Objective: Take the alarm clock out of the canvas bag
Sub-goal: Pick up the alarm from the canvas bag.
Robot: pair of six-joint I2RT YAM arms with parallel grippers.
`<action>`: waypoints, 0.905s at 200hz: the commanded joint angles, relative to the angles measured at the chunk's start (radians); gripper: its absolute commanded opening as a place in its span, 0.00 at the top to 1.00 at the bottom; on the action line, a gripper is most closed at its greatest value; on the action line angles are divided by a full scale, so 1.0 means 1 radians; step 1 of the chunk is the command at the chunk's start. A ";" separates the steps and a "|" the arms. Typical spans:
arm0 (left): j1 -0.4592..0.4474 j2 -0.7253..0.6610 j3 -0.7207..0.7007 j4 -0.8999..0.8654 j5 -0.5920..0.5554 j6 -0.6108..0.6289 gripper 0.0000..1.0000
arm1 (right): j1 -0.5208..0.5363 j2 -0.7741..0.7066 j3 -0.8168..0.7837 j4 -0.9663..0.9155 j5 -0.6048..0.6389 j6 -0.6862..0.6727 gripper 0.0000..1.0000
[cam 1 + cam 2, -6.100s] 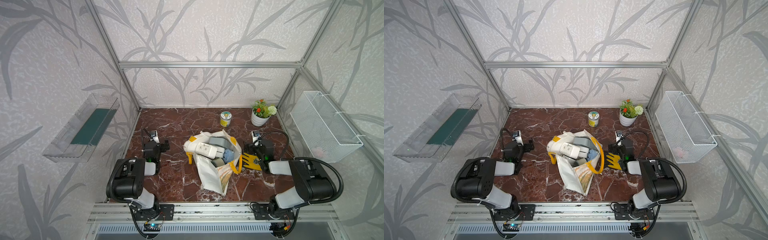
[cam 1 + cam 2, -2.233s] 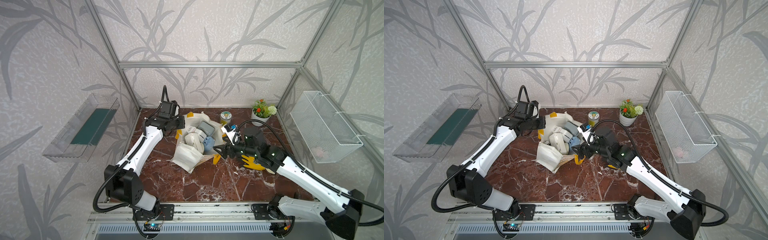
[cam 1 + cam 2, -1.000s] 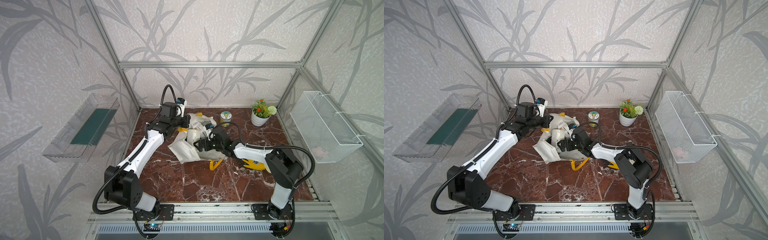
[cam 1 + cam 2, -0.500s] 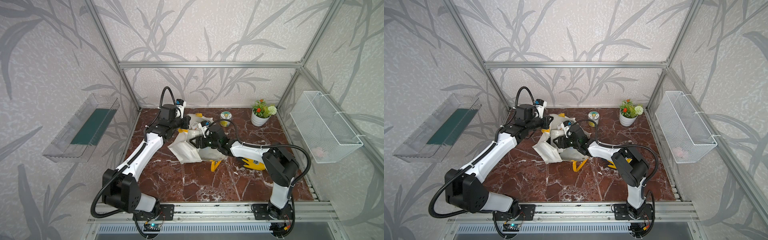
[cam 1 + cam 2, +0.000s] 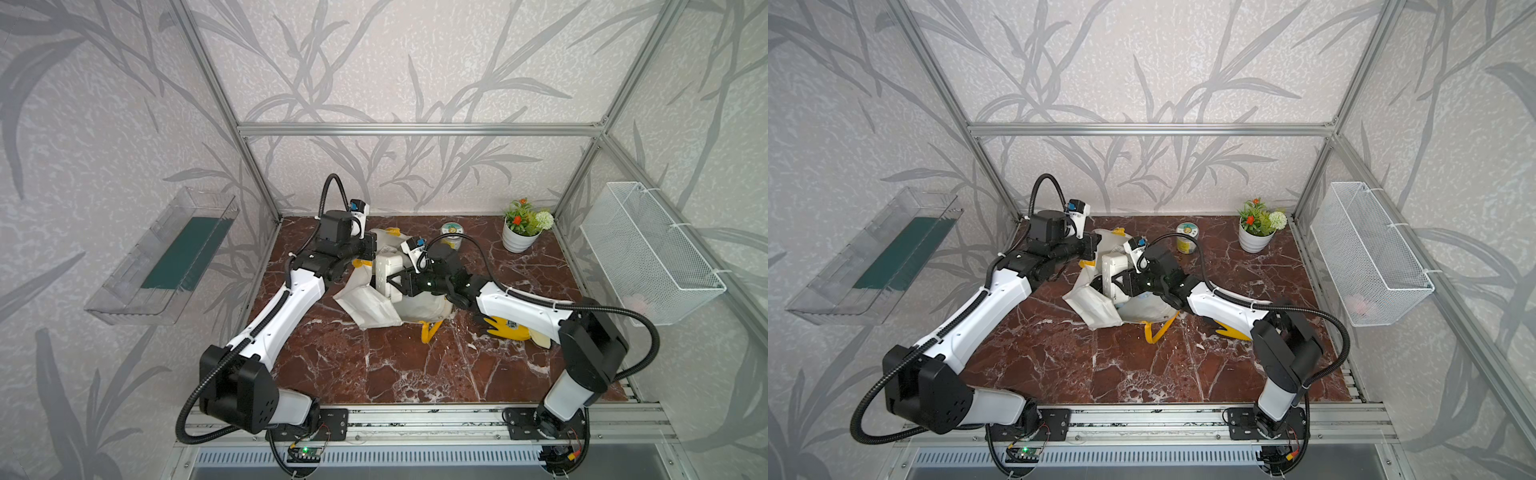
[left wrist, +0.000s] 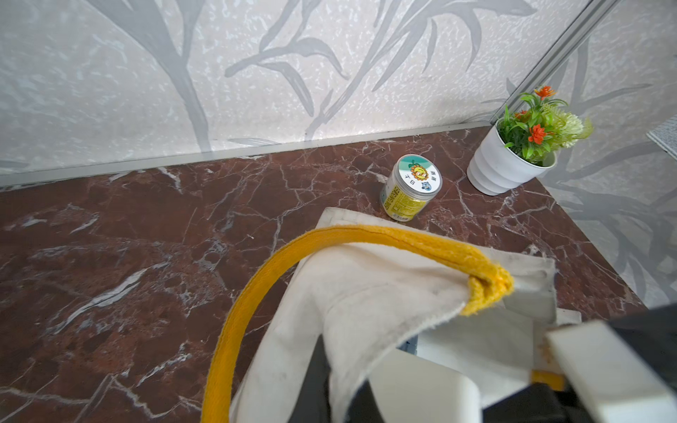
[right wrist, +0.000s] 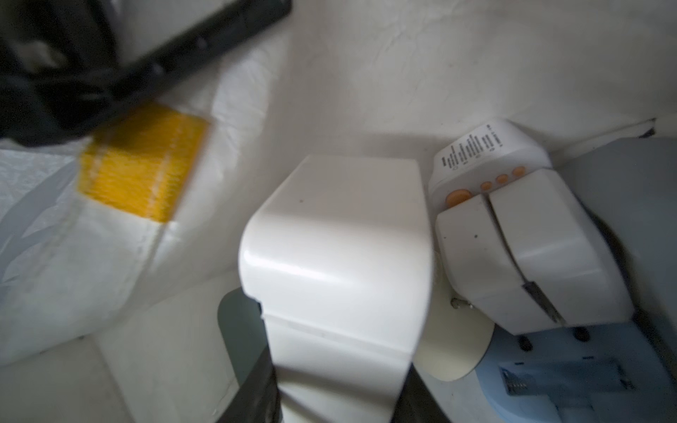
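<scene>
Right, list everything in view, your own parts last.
canvas bag: one, off-white with yellow handles, mid-table
white box: one, white, in the bag mouth
buttoned item: one, white with orange buttons, inside bag
blue item: one, blue, inside bag
jar: one, yellow label, near back wall
potted plant: one, white pot, back right corner
glove: one, yellow, by right arm
wire basket: one, white, right wall
clear tray: one, clear, left wall
table: one, reddish-brown marble
left gripper: jaws shut on canvas bag rim
right gripper: jaws around white box, grip unclear

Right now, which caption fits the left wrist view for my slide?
Bag rim and yellow handle held up in front; jar and potted plant stand behind on marble.
</scene>
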 commanded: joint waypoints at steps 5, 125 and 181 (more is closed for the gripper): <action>0.004 -0.066 0.021 0.057 -0.098 0.042 1.00 | 0.007 -0.088 -0.003 -0.064 -0.001 -0.054 0.71; 0.034 -0.106 0.005 0.006 -0.176 0.091 1.00 | -0.210 -0.459 -0.118 -0.204 -0.100 -0.070 0.73; 0.036 -0.122 -0.005 -0.003 -0.202 0.109 1.00 | -0.462 -0.535 -0.251 -0.052 -0.239 0.105 0.73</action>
